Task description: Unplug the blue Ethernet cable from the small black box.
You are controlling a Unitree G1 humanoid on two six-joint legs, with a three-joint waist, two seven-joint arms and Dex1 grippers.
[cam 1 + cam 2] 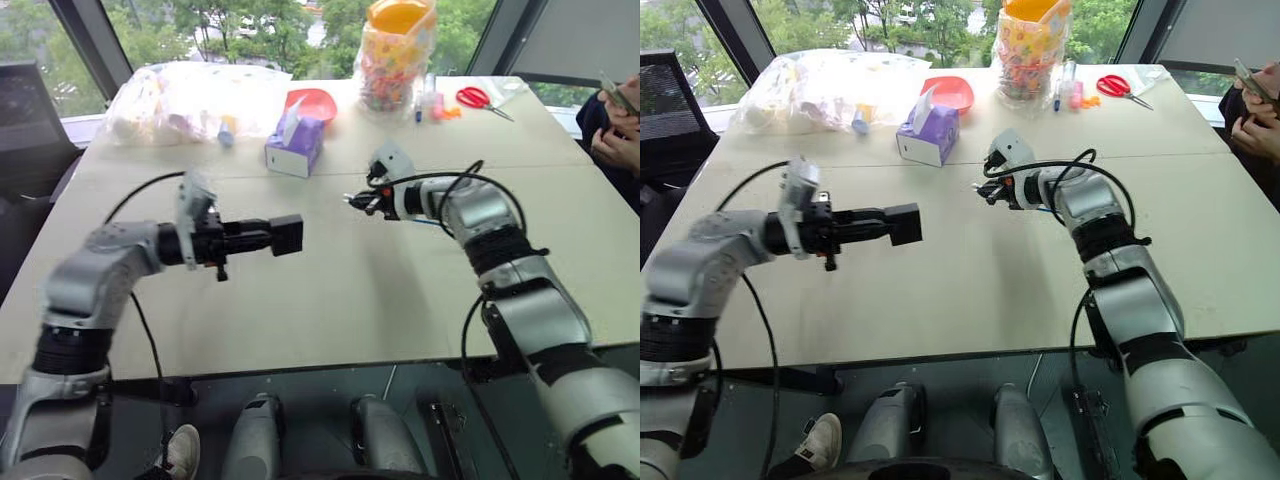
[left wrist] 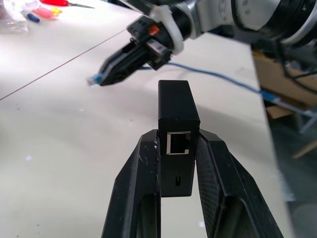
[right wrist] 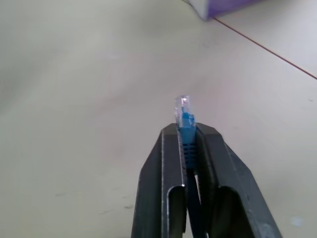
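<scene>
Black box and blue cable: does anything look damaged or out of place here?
Nothing stands out. The black box sits straight in the left tool, its port empty; the blue cable is pinched in the right tool, plug intact, apart from the box.

My left gripper [image 1: 288, 235] clamps the small black box [image 2: 178, 130] above the table [image 1: 330, 300], while my right gripper [image 3: 187, 133], just opposite it, pinches the blue Ethernet cable [image 3: 186, 126].
</scene>
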